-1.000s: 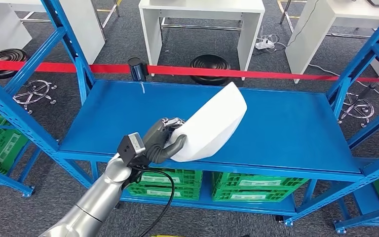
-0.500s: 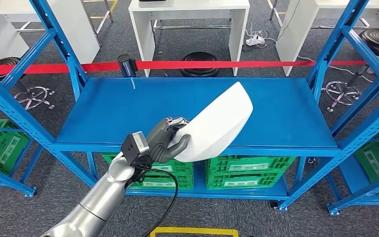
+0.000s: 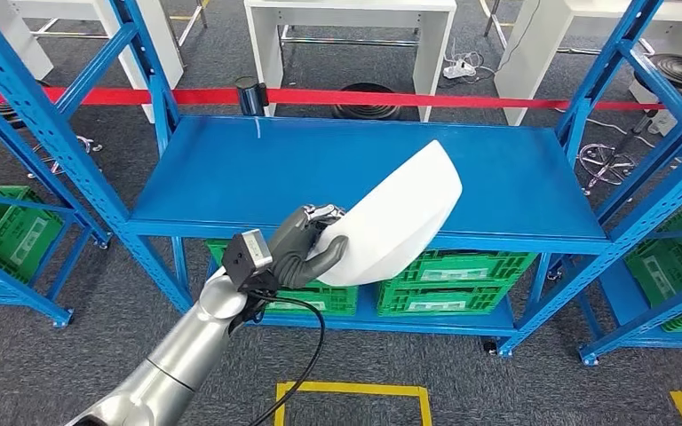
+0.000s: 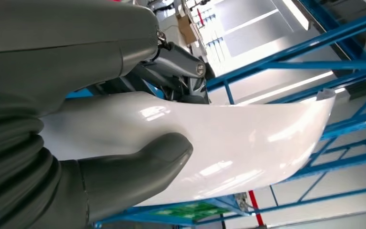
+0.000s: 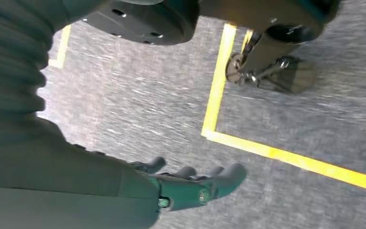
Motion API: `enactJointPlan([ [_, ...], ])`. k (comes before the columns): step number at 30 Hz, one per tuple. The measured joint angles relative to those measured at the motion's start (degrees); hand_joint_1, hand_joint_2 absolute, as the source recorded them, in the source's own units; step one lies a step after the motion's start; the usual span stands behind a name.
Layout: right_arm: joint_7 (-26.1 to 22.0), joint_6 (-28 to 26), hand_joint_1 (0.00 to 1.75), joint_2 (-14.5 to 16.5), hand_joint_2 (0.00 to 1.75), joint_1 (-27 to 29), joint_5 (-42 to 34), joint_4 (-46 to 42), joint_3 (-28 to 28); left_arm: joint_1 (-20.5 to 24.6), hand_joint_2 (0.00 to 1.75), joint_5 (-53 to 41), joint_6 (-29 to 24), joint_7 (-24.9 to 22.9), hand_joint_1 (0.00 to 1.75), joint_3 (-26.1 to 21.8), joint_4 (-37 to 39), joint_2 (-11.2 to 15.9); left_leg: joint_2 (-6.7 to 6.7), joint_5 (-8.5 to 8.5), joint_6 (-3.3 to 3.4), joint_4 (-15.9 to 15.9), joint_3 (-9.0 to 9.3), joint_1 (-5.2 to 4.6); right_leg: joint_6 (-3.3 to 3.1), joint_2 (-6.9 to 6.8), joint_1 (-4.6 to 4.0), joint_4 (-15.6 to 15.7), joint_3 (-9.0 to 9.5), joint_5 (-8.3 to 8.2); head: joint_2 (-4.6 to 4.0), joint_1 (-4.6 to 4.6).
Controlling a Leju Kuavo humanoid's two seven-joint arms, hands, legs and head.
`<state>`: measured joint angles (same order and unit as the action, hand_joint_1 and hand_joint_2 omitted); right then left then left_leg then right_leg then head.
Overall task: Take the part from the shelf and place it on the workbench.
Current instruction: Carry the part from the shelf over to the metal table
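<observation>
Left hand fingers clamp the white part clear of the shelf; carry step, next turn toward the workbench.

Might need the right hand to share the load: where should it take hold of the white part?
Probably the far, upper rim of the white part, coming from the robot's right. The left hand already grips the near, lower edge, thumb on the smooth curved face. The right hand hangs open above the floor.

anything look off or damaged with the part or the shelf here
Nothing stands out. The left robot hand holds the white part tilted above the blue shelf's front edge; no cracks or dents show on the part.
</observation>
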<state>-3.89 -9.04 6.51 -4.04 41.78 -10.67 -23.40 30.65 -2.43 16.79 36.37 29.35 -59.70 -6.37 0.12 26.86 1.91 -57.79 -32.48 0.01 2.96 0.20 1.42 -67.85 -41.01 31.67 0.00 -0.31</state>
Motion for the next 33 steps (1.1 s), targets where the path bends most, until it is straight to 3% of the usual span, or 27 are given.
enactJointPlan([
  [1,0.0,0.0,0.00,0.0,1.75,0.0,0.1,0.0,0.0,0.0,1.75,0.0,0.0,0.0,1.75,0.0,0.2,0.0,0.11,-0.75,0.10,0.0,-0.96,-0.13,0.04,0.00,-0.08,-3.7,-0.66,1.91,0.00,0.18],
  [2,0.1,0.0,0.00,-0.1,1.75,0.0,0.2,0.0,-0.1,-0.1,1.75,0.1,0.0,0.1,1.75,0.0,0.4,0.0,0.19,-1.46,0.14,-0.1,-1.93,-0.26,0.02,0.00,-0.16,-6.2,-0.71,2.39,0.00,0.26],
  [3,0.1,0.0,0.00,-0.1,1.75,0.0,0.2,0.0,-0.1,-0.1,1.75,0.1,0.0,0.2,1.75,0.0,0.5,0.0,0.24,-2.14,0.14,-0.2,-2.88,-0.39,-0.09,0.00,-0.26,-7.1,0.03,1.60,0.00,0.33],
  [4,0.1,0.0,0.00,-0.2,1.75,0.1,0.2,0.0,-0.1,-0.1,1.75,0.2,0.0,0.3,1.75,0.0,0.7,0.0,0.26,-2.81,0.08,-0.3,-3.82,-0.48,-0.31,0.00,-0.38,-6.0,1.73,0.05,0.00,0.38],
  [5,0.1,0.1,0.00,-0.2,1.75,0.2,0.2,0.0,-0.2,-0.2,1.75,0.3,0.0,0.4,1.75,0.0,0.8,0.1,0.27,-3.43,-0.02,-0.5,-4.65,-0.55,-0.64,-0.01,-0.54,-3.1,4.44,-1.26,0.00,0.43],
  [7,0.1,0.3,0.00,-0.3,1.75,0.1,0.1,0.0,-0.2,-0.3,1.75,0.3,0.0,0.8,1.75,0.0,0.8,0.2,0.51,-4.49,-0.39,-0.9,-5.76,-0.78,-1.47,-0.75,-1.06,5.1,10.53,-0.98,0.00,0.48],
  [8,0.1,0.4,0.00,-0.4,1.75,0.0,0.0,0.0,-0.3,-0.3,1.75,0.3,0.0,0.9,1.75,0.0,0.8,0.2,0.73,-4.95,-0.66,-0.9,-5.96,-0.81,-1.86,-1.01,-1.28,8.1,12.43,-0.19,0.00,0.46],
  [9,0.1,0.5,0.00,-0.4,1.75,0.0,0.0,0.0,-0.4,-0.4,1.75,0.3,0.0,1.0,1.75,0.0,0.8,0.3,0.99,-5.43,-0.97,-0.9,-6.01,-0.80,-2.24,-1.23,-1.48,9.7,13.21,0.39,0.00,0.45],
  [11,0.1,0.7,0.00,-0.4,1.75,0.0,-0.1,0.0,-0.5,-0.6,1.75,0.3,0.0,1.1,1.75,0.0,0.9,0.5,1.20,-6.22,-1.73,-0.5,-6.15,-0.62,-3.00,-0.88,-1.47,10.1,12.58,-0.62,0.00,0.49],
  [12,0.2,0.7,0.00,-0.4,1.75,0.1,0.0,0.0,-0.6,-0.6,1.75,0.3,0.0,1.1,1.75,0.0,0.9,0.6,1.01,-5.48,-2.13,-0.9,-6.55,-0.57,-3.40,-0.78,-1.37,10.2,11.96,-1.42,0.00,0.45],
  [14,0.1,0.7,0.00,-0.5,1.75,0.1,0.4,0.0,-0.7,-0.7,1.75,0.3,0.0,1.1,1.75,0.0,1.0,1.0,0.41,-1.71,-2.80,-3.6,-7.84,-0.43,-3.89,-0.64,-1.07,10.4,10.53,-2.93,0.00,0.26],
  [17,0.1,0.7,0.00,-0.5,1.75,0.2,1.0,0.0,-0.7,-1.1,1.75,0.3,-0.3,1.2,1.75,0.0,0.9,1.5,0.17,4.88,-3.37,-12.2,-9.89,-0.17,-3.93,-0.38,-1.00,10.3,8.16,-4.76,0.00,-0.18],
  [18,0.1,0.7,0.00,-0.5,1.75,0.3,1.2,0.0,-0.7,-1.4,1.75,0.3,-0.4,1.2,1.75,0.0,0.9,1.6,0.18,5.59,-3.49,-14.9,-10.02,-0.09,-3.87,-0.34,-0.99,10.3,7.19,-5.48,0.00,-0.27],
  [19,0.1,0.7,0.00,-0.5,1.75,0.3,1.3,0.0,-0.7,-1.8,1.75,0.3,-0.5,1.2,1.75,0.0,0.8,1.8,0.18,5.18,-3.57,-16.6,-9.52,-0.02,-3.77,-0.34,-0.98,10.3,6.17,-6.21,0.00,-0.35],
  [20,0.2,0.7,0.00,-0.5,1.75,0.3,1.5,0.0,-0.7,-2.3,1.75,0.3,-0.6,1.2,1.75,0.0,0.6,2.0,0.17,3.75,-3.56,-16.4,-8.07,0.04,-3.65,-0.35,-0.96,10.2,5.19,-6.95,0.00,-0.41],
  [21,0.2,0.7,0.00,-0.5,1.75,0.4,1.7,0.0,-0.7,-2.8,1.75,0.3,-0.7,1.2,1.75,0.0,0.2,2.3,0.14,2.19,-3.47,-14.3,-5.61,0.09,-3.49,-0.35,-0.95,10.1,4.31,-7.63,0.00,-0.47],
  [22,0.2,0.7,0.00,-0.5,1.75,0.4,1.8,0.0,-0.7,-3.2,1.75,0.3,-0.8,1.3,1.75,0.0,-0.3,2.5,0.03,1.83,-3.28,-10.5,-2.39,0.10,-3.27,-0.33,-0.96,10.1,3.61,-8.25,0.00,-0.54],
  [24,0.2,0.6,0.00,-0.5,1.75,0.4,1.9,0.0,-0.7,-3.9,1.75,0.3,-1.0,1.4,1.75,0.0,-1.5,2.7,-0.24,3.38,-2.60,-2.4,3.27,-0.09,-2.65,-0.28,-1.01,10.0,2.90,-9.23,0.00,-0.54],
  [25,0.1,0.6,0.00,-0.5,1.75,0.4,1.9,0.0,-0.7,-4.2,1.75,0.3,-1.1,1.5,1.75,-0.1,-2.0,2.8,-0.32,4.42,-2.15,0.0,4.63,-0.28,-2.24,-0.27,-0.98,10.1,2.85,-9.67,0.00,-0.51],
  [27,0.1,0.5,0.00,-0.5,1.75,0.5,1.9,0.0,-0.7,-4.7,1.75,0.2,-1.5,1.7,1.75,-0.2,-2.6,3.0,-0.18,4.21,-1.14,0.9,4.68,-0.51,-1.41,-0.26,-0.79,10.4,2.89,-10.42,0.00,-0.43],
  [29,0.2,0.4,0.00,-0.5,1.75,0.6,1.9,0.0,-0.7,-5.2,1.75,0.1,-1.8,1.7,1.75,-0.3,-3.0,3.2,0.07,3.14,-0.18,1.1,3.98,-0.43,-0.82,-0.25,-0.61,8.6,1.98,-8.85,0.00,-0.32],
  [32,0.7,0.3,0.00,-0.5,1.75,0.6,1.9,0.0,-0.7,-5.9,1.75,-0.1,-2.2,1.8,1.75,-0.5,-3.5,3.3,0.30,1.50,0.42,1.0,2.13,-0.45,-0.26,-0.24,-0.58,-2.4,-2.04,-1.52,0.00,0.31],
  [33,0.9,0.3,0.00,-0.5,1.75,0.6,1.9,0.0,-0.7,-6.2,1.75,-0.1,-2.3,1.8,1.75,-0.5,-3.5,3.3,0.35,1.08,0.44,0.9,1.53,-0.52,-0.20,-0.24,-0.59,-5.6,-2.86,0.12,0.00,0.40],
])
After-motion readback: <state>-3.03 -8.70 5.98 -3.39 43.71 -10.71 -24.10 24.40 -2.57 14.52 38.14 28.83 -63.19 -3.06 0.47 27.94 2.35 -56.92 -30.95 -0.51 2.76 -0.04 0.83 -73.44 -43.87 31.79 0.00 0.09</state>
